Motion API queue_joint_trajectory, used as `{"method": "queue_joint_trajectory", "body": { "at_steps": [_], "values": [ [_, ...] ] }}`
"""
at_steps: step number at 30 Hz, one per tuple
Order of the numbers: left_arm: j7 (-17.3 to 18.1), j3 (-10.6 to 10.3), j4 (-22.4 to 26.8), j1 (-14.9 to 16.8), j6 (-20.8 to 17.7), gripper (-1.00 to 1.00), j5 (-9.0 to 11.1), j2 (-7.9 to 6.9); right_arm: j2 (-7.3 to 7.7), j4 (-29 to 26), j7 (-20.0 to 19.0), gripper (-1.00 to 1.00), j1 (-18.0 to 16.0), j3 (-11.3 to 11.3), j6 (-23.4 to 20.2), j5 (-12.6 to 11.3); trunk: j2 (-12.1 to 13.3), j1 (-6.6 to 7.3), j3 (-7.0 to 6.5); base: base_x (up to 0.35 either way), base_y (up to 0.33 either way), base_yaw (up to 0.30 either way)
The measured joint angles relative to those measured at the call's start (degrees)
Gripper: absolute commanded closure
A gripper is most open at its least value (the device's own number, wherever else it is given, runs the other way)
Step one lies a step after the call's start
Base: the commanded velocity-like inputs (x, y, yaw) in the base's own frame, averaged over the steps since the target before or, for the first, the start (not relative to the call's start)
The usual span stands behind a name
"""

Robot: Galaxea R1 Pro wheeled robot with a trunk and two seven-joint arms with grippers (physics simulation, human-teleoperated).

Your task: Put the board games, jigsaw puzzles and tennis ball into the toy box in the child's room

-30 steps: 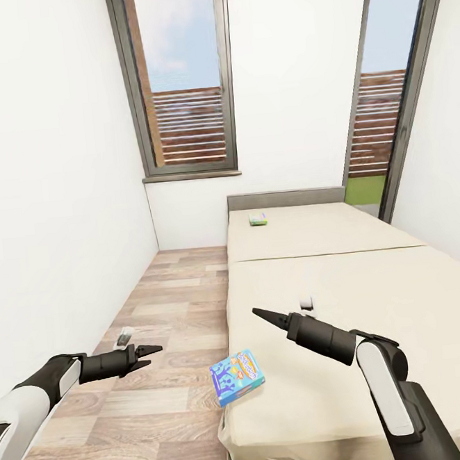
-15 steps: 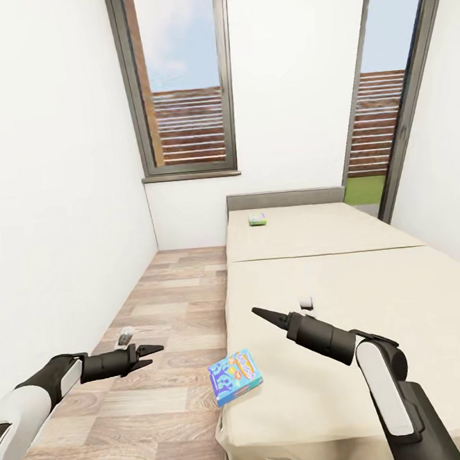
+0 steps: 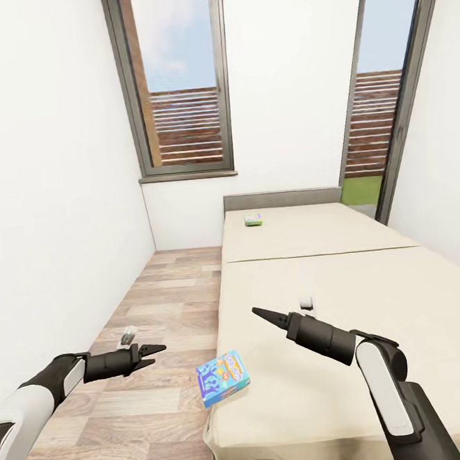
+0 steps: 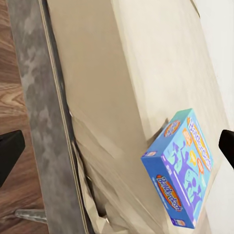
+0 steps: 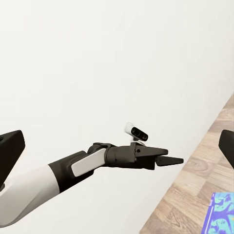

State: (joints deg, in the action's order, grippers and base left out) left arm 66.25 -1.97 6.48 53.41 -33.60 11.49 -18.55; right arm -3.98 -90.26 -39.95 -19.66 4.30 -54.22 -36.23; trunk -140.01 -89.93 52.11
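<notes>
— Nearest? Left gripper over the wood-plank floor, fingers wide open, nothing held. Right gripper above the bed, likewise wide open and empty.

— Task items? Blue cartoon board game at the near corner of the mattress, overhanging the edge, between both grippers. Farther off, second board game, green-yellow, by the grey headboard.

— Step in hand? Judged: approach for the first pick-up, nothing collected yet.

— Next move? Descent of one open gripper onto the blue box, grip across its thin edges; risk of nudging it off.
</notes>
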Motion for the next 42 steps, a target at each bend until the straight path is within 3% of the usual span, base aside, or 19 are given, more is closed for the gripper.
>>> {"method": "queue_joint_trajectory", "body": {
  "at_steps": [42],
  "values": [
    [0.01,-0.08,0.0,0.0,0.0,-1.0,-0.03,0.18,-0.46,0.42,0.47,-1.0,0.01,-0.18,0.19,0.64,0.0,0.0,0.0,-0.049,-0.041,0.0]
  ]
}}
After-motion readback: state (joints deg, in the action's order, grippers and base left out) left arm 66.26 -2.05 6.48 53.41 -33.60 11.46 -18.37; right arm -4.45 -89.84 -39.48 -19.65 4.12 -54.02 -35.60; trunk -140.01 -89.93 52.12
